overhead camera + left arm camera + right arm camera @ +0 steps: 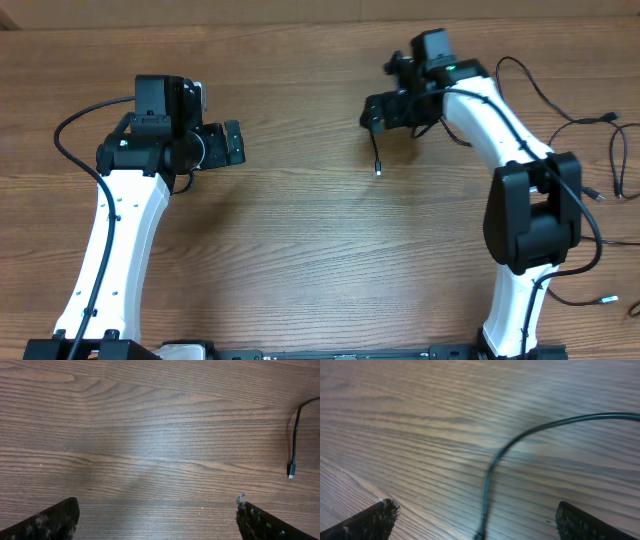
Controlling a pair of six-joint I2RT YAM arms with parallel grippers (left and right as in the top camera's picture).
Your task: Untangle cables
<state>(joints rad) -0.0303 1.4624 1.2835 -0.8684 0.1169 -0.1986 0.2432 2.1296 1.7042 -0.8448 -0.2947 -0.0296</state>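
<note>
Grippers, two: left gripper [240,144] and right gripper [368,112], both wide apart, empty; cables [377,150], four plug ends [379,171] showing: one by right gripper, three farther right.

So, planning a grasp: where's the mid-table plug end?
Overhead view: the plug end sits just below the right tool in frame, slightly right of centre.

**A:** Anything legible here, such as a brand, a number or a sticker?
**B:** Nothing I can read. Seen from overhead, the white shell of the left arm [110,235] at eight o'clock is plain. So is the right arm [492,118] at two o'clock.
**A:** And the plug [290,470] at three o'clock in the left wrist view?
**B:** Too small. No marking can be made out on it or on its cable [295,435].
**A:** The table [300,270]?
**B:** Wood grain only.
</note>
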